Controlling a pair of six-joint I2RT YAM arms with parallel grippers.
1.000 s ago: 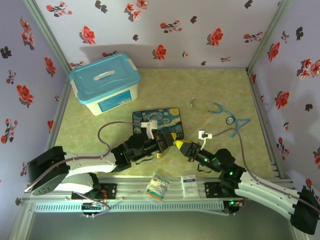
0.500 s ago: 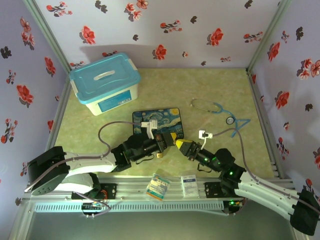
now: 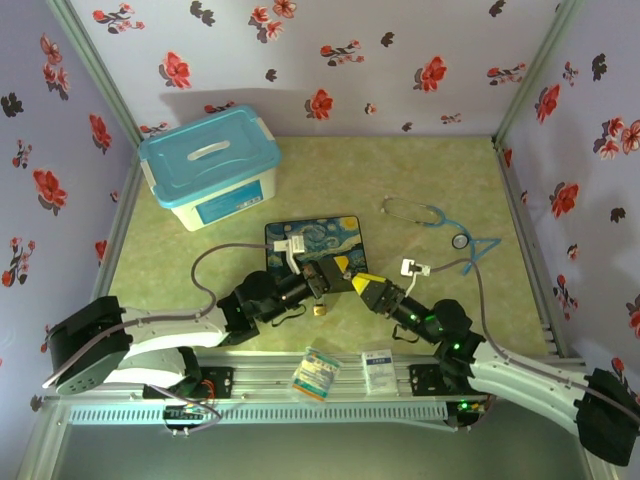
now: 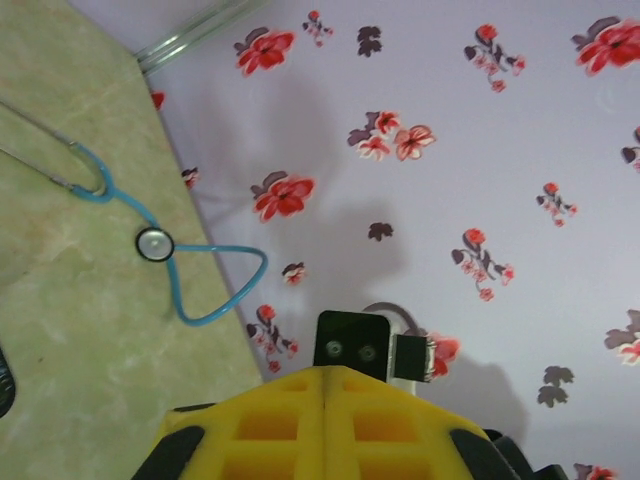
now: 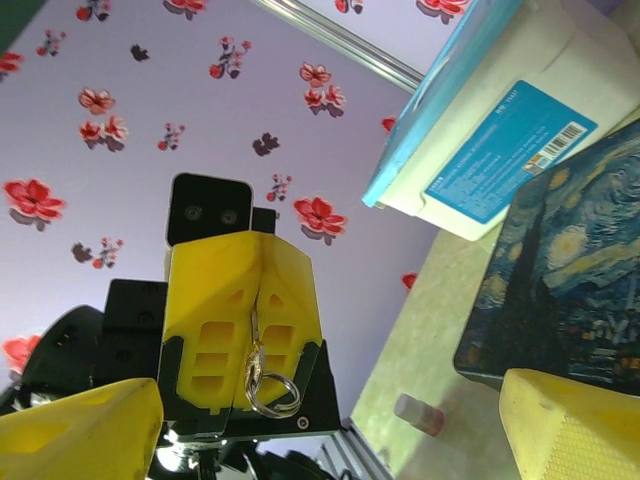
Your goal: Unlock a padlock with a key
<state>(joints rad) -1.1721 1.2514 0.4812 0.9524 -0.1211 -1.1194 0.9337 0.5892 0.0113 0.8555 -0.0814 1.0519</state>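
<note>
Two grippers face off above the green table. Left gripper pinches slim grey metal key, split ring dangling. Right gripper gapes wide. Small brass padlock lies loose beneath. Risk: thin grip, key twists or drops.

Lilac floral-print walls, pale green marbled tabletop, metal corner rails

Left gripper rises a little, and the key pinched in it goes along. Right gripper barely moves. Gap between the tips is wider than 1 s ago.
</note>
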